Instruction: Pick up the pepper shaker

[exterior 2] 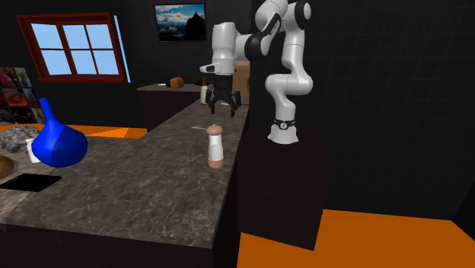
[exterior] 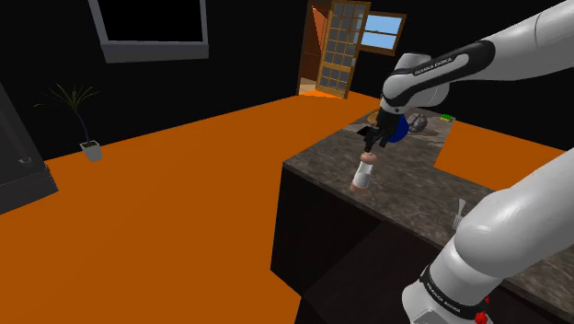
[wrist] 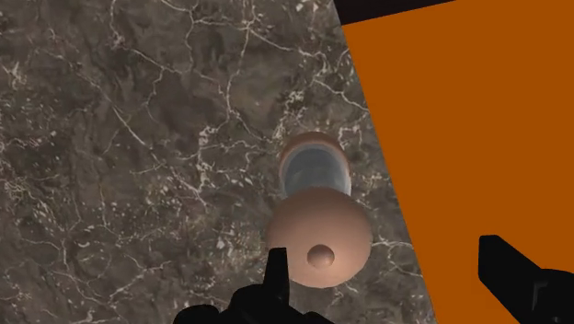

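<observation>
Hovering wide open above the upright pepper shaker [exterior 2: 216, 146], end effector [exterior 2: 224, 114] not touching it.

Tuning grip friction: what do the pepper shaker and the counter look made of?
Pepper shaker: smooth matte brownish-pink cap and base, maybe wood or plastic; pale grey middle band, possibly glass. Counter: dark stone, marble-like, by its white veins.

Pepper shaker [exterior: 364, 173] upright on counter [exterior: 414, 198] near edge; tool [exterior: 374, 145] above it
</observation>
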